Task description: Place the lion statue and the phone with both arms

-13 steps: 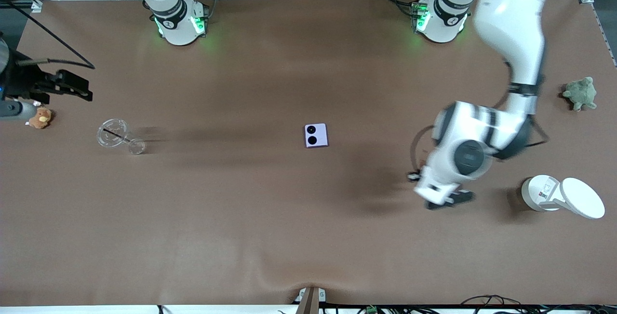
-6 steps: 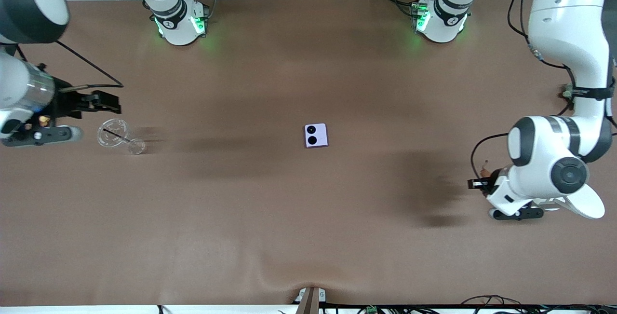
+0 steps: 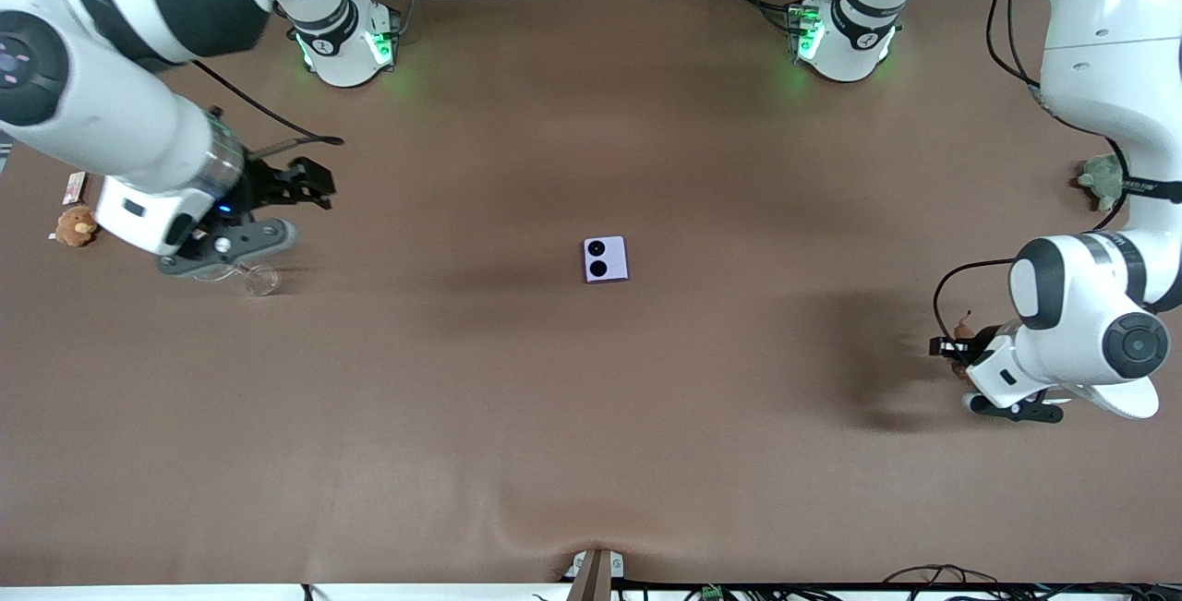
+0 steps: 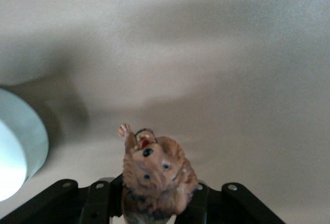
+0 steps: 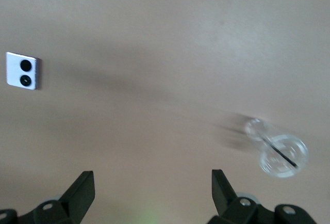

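Note:
The pale lavender phone (image 3: 606, 259) lies flat in the middle of the table, its two black circles up; it also shows in the right wrist view (image 5: 22, 70). My left gripper (image 3: 949, 348) is shut on the brown lion statue (image 3: 963, 330) and holds it up over the table at the left arm's end. In the left wrist view the lion statue (image 4: 154, 175) sits between the fingers of the left gripper (image 4: 154, 206). My right gripper (image 3: 312, 182) is open and empty, in the air over the table toward the right arm's end; in the right wrist view the right gripper (image 5: 153, 193) has nothing between its fingers.
A clear glass (image 3: 251, 279) lies on its side under the right arm's hand, also in the right wrist view (image 5: 281, 154). A tan plush toy (image 3: 76, 225) sits at the right arm's end. A green plush turtle (image 3: 1102, 178) and a white lid (image 3: 1128, 402) are at the left arm's end.
The right gripper has swung from the table's end toward the middle, over the glass. The left gripper has carried the lion statue toward the left arm's end. The phone has not moved.

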